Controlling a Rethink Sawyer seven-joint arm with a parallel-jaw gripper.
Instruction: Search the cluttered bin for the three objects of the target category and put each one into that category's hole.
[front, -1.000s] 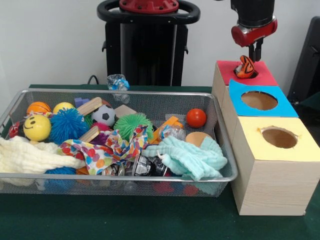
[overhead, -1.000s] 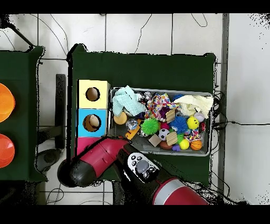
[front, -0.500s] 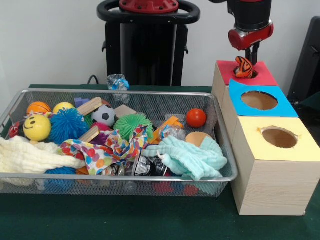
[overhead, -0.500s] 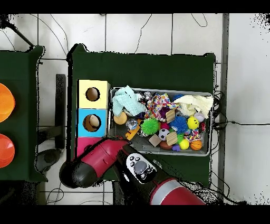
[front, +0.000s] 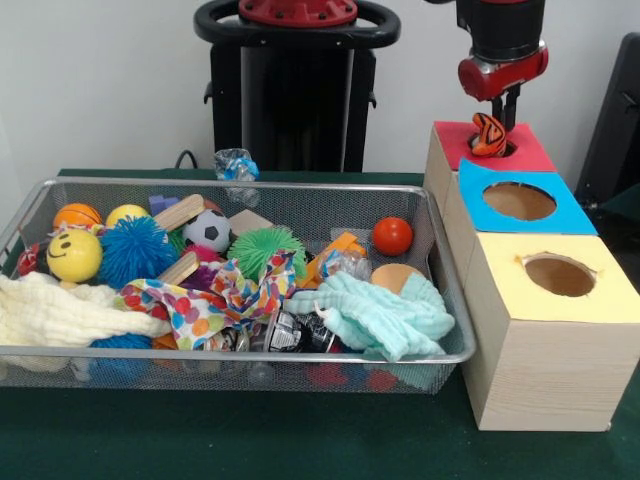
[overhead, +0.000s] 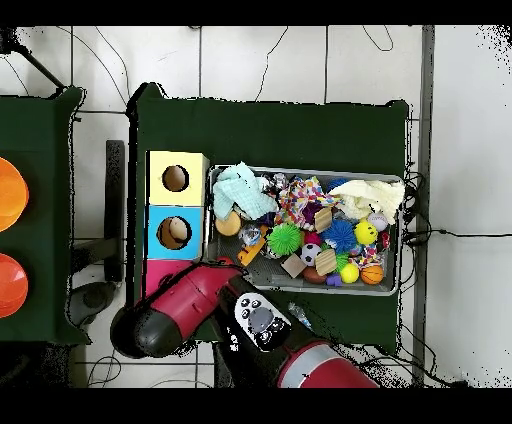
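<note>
Front view: orange-and-black striped toy (front: 489, 135) sits at the red box (front: 487, 147) hole, upper right of frame, gripper (front: 508, 101) just above. Jaws' state: closed. You should confirm the toy drops through before returning to the bin (front: 452, 345).

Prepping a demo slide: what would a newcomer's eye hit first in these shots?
Probably the wire bin crammed with bright clutter: a yellow smiley ball and blue spiky ball at its left end, a mint cloth at its right. Next, the three boxes beside it with red, blue and yellow tops. The claw hangs over the red one, just above an orange striped toy at its hole.
</note>
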